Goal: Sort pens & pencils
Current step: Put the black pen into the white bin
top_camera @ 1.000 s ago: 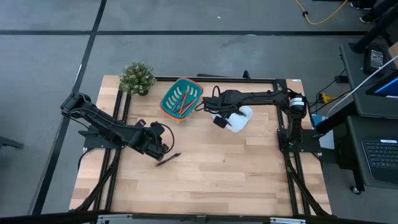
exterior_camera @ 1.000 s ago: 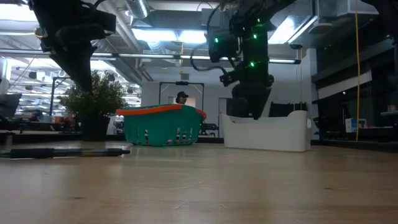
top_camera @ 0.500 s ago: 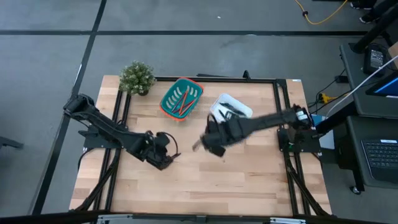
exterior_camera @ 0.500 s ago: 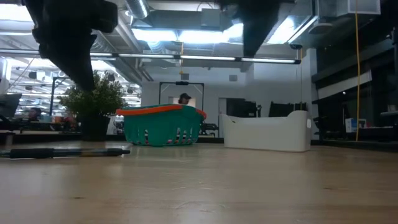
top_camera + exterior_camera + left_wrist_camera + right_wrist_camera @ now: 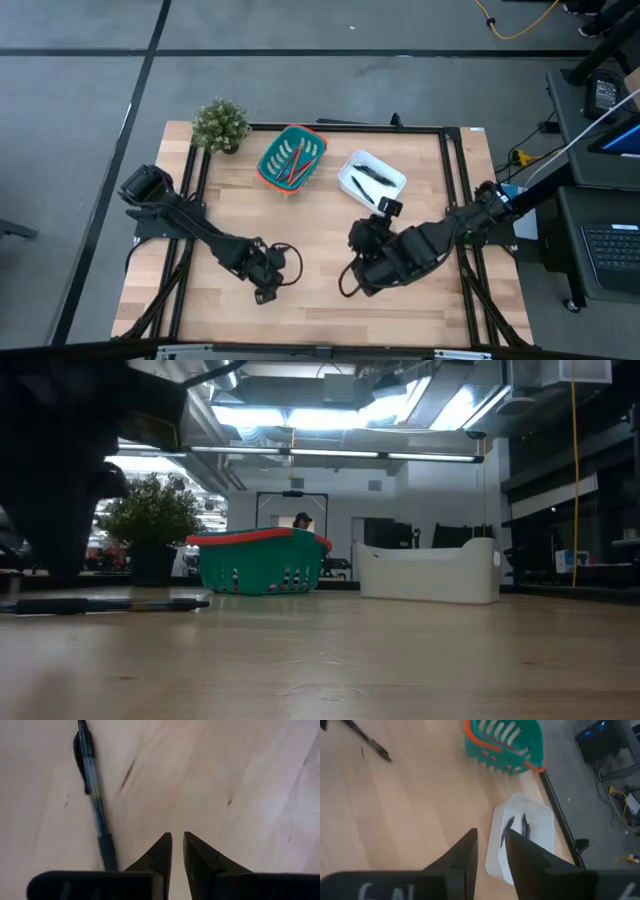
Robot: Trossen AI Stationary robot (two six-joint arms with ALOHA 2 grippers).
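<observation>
My left tool, nearly clenched and empty, hovers beside a pen on the bench. Right tool, slightly parted, holds nothing. Farther off: pens in white tray, pencils in green basket.

Wooden table, green basket, white tray, potted plant, one black pen

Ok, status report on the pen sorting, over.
Left gripper low over the table, fingers barely parted, empty. Right gripper open, empty, beside it. One pen loose on the table by the left gripper. Nothing between them.
</observation>
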